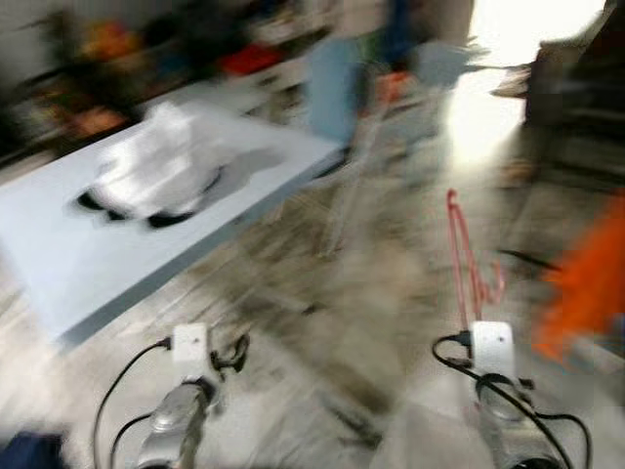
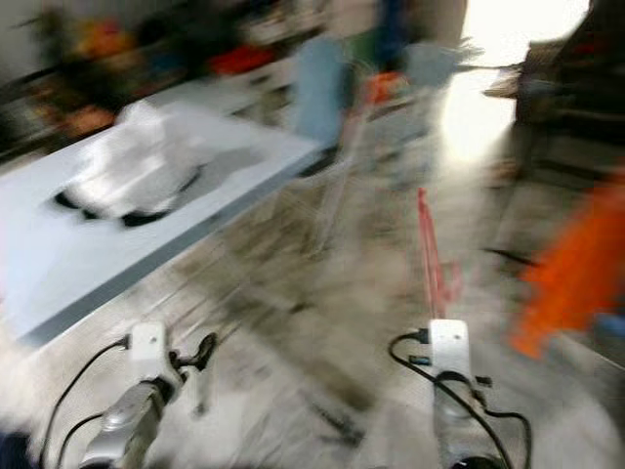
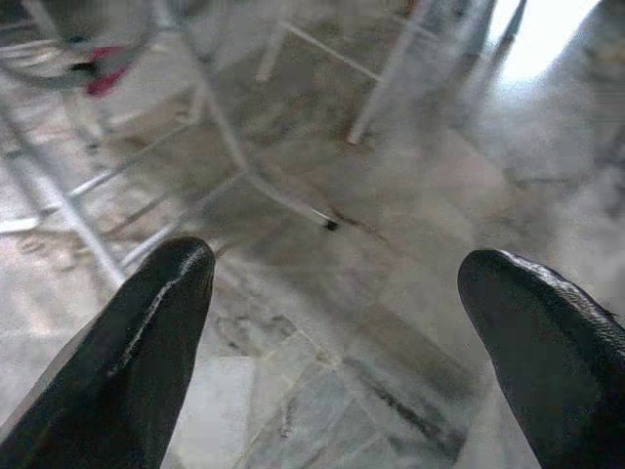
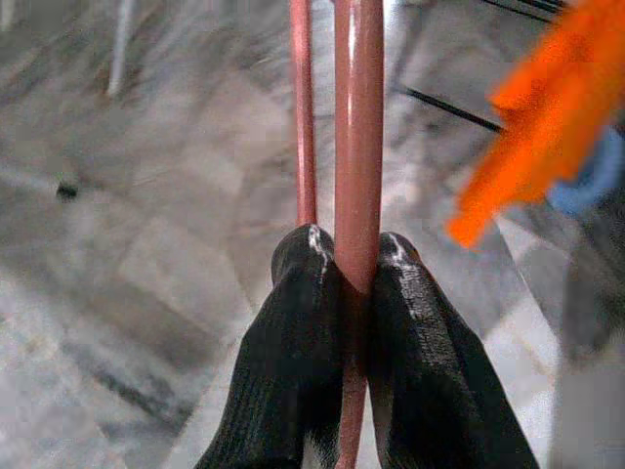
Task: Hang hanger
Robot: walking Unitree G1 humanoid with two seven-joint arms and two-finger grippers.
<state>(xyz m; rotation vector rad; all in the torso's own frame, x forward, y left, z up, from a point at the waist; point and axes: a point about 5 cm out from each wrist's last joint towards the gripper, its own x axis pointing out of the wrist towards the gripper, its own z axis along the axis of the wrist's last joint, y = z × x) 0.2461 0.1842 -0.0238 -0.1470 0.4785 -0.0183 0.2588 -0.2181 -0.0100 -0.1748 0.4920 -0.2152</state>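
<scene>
In the left eye view, blurred by motion, the right gripper point(image 1: 480, 311) is at lower right, and a thin red hanger point(image 1: 461, 256) stands up from it, rising over the grey marbled floor point(image 1: 381, 293). The left gripper point(image 1: 229, 354) is at lower left, over the floor near the corner of a pale blue table point(image 1: 59, 264) that bears a white bundle of cloth point(image 1: 156, 161). An orange thing point(image 1: 586, 278) shows at the right edge, too blurred to name.

The right eye view gives the same layout, the hanger point(image 2: 430, 249) again sticking up just ahead of the right arm.

In the left wrist view the left gripper's fingers point(image 3: 146, 342) stand wide apart with nothing between them, above the floor and white metal legs point(image 3: 391, 78).

In the right wrist view the right gripper point(image 4: 354, 274) is pinched tight on the hanger point(image 4: 357, 127), whose thick red bar runs straight out from between the two fingertips point(image 4: 303, 293), a thinner red bar just beside it.
</scene>
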